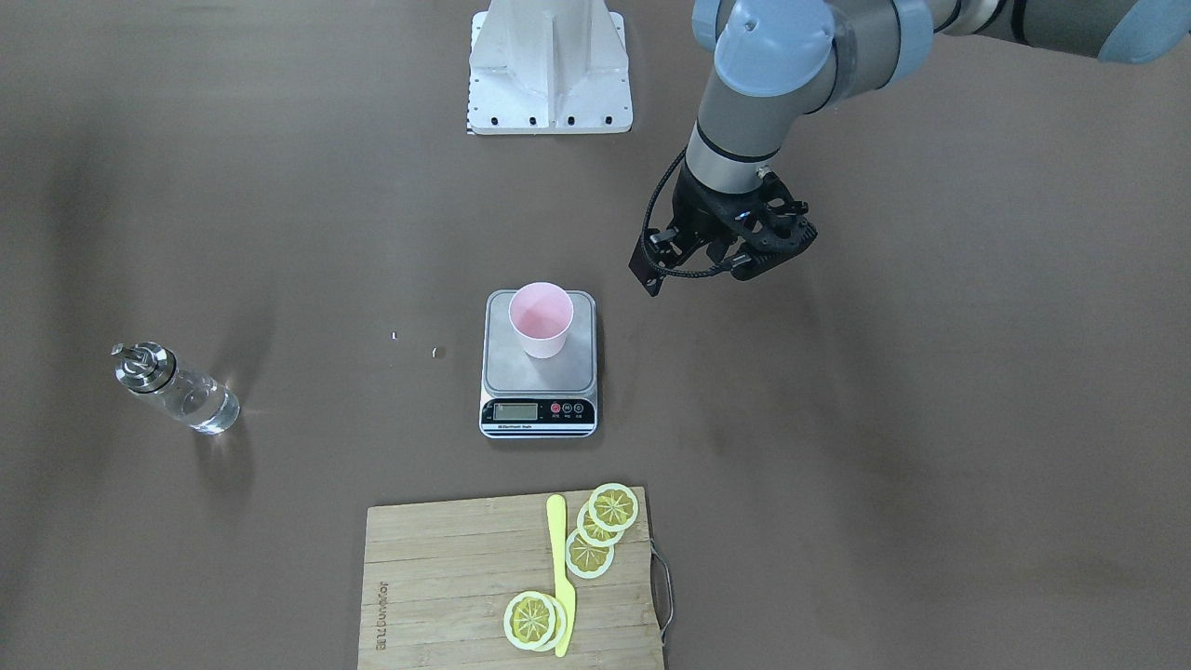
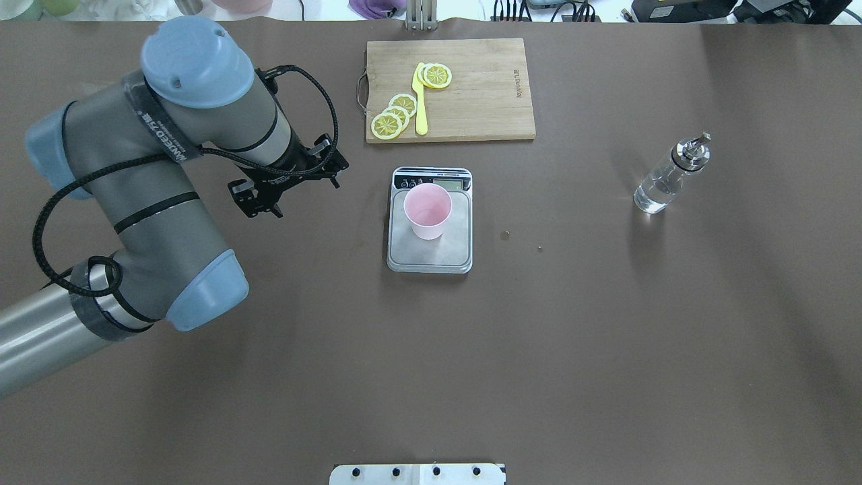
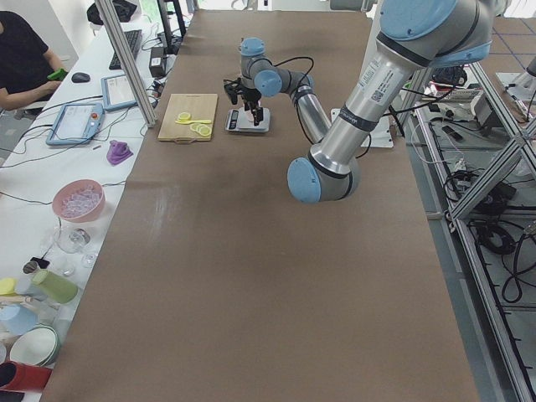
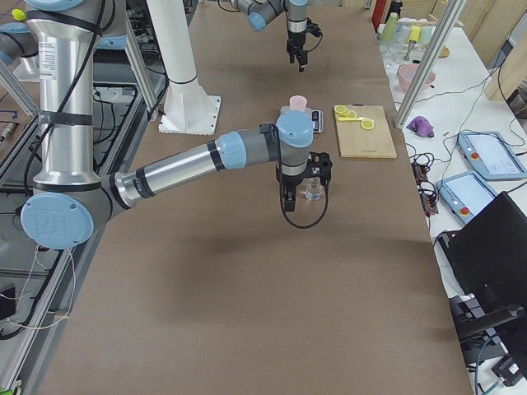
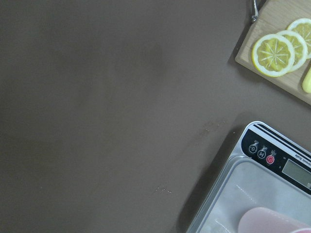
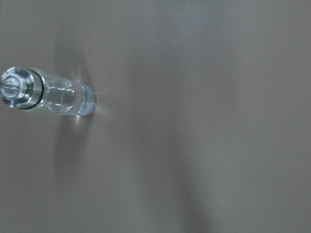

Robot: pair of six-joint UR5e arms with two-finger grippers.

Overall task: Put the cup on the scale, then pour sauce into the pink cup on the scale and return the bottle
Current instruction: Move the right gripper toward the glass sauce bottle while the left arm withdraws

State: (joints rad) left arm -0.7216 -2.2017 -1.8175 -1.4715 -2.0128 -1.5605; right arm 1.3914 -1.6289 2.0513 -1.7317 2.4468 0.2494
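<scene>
Assessing the bottle [image 1: 177, 388] for pick-up: it stood upright on the desk [image 1: 837, 484] at the far left of the front-facing view, well apart from the scale [image 1: 558, 374] at frame centre. The cup [image 1: 541, 319] sat upright on the scale's platform, so the placing step was judged done and the pour not yet begun. Bottle properties, judged: rigid clear glass, smooth and likely slippery, breakable if dropped or knocked over. The clear sauce [image 1: 209, 407] filled part of the body, so it was probably light, with the liquid free to shift on tilting. Preferred hold, judged: across the round glass body at mid-height, below the metal cap [image 1: 144, 365], squeezing moderately. The cap and the thin spout [image 1: 119, 351] should be left alone. The left fingers [image 1: 735, 258] hung above the desk to the right of the scale in that view, holding nothing; they were wide open. The right fingers [image 4: 295, 191] showed only in the right-side view, at the bottle, and they were wide open. The right wrist view looked straight down on the bottle, with no fingers in frame.
</scene>
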